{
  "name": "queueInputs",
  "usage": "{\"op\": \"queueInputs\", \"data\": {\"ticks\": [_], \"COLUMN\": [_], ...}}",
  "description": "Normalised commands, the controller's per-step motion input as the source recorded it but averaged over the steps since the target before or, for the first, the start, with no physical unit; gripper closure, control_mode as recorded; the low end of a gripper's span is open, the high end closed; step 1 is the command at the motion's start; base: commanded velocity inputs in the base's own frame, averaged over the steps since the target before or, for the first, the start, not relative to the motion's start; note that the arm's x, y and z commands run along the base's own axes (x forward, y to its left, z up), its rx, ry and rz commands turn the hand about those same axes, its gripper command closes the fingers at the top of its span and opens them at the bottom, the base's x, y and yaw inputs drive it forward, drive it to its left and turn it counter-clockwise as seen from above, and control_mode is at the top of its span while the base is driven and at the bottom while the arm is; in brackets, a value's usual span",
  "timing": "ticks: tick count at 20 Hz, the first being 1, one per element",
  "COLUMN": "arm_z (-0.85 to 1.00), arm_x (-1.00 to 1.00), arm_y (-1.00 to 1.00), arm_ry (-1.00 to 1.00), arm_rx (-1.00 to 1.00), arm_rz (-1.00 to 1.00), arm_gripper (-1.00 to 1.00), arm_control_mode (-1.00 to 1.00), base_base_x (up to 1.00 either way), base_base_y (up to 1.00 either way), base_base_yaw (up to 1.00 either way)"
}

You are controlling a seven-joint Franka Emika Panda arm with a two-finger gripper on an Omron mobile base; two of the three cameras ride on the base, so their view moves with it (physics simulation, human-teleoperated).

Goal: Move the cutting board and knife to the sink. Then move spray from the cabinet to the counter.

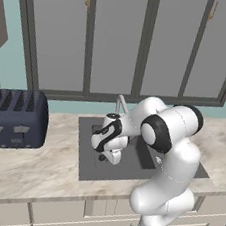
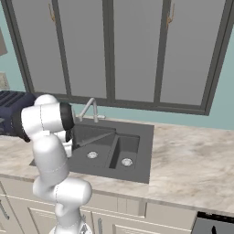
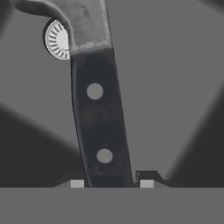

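Presently the gripper (image 3: 111, 183) is over the sink (image 1: 85, 167), its jaws narrowed on the black handle of the knife (image 3: 99, 113). In the hand view the handle, with two pale rivets, runs up from between the dark finger tips (image 3: 148, 178), and the blade continues past the upper edge; the tip of the blade cannot be seen. Beside the base of the blade a round drain strainer (image 3: 56, 40) shows on the dark grey floor of the basin. Whether the knife touches the basin floor cannot be told.

From the left base view the white arm (image 1: 171, 163) rises at the near edge of the bench (image 1: 26, 172) and bends down and left, so that the hand hangs inside the larger basin. The right base view shows the sink as two basins side by side, each with a drain, set into the beige veined bench. The slim silver faucet (image 2: 89, 109) stands at the far rim of the sink, its spout angled over the basins.

A dark blue toaster (image 1: 14, 118) sits on the bench to the left of the sink, well apart from it. Grey panelled doors (image 2: 132, 50) in dark frames fill the wall behind the bench.
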Motion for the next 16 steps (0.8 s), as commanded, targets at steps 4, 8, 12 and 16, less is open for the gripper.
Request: {"op": "queueInputs", "data": {"ticks": [4,8,12,16], "arm_z": [-0.15,-0.26,-0.35,-0.36], "arm_x": [0.35,0.26,0.24,0.30], "arm_y": [0.15,0.14,0.21,0.23], "arm_ry": [0.01,0.02,0.04,0.04], "arm_rx": [0.00,0.00,0.00,0.00], "arm_rz": [-0.06,-0.04,-0.01,0.00], "arm_gripper": [1.00,1.00,1.00,1.00], "arm_control_mode": [-1.00,-1.00,-1.00,-1.00], "base_base_x": [0.00,0.00,0.00,0.00], "base_base_y": [0.00,0.00,0.00,0.00], "base_base_yaw": [0.00,0.00,0.00,0.00]}}
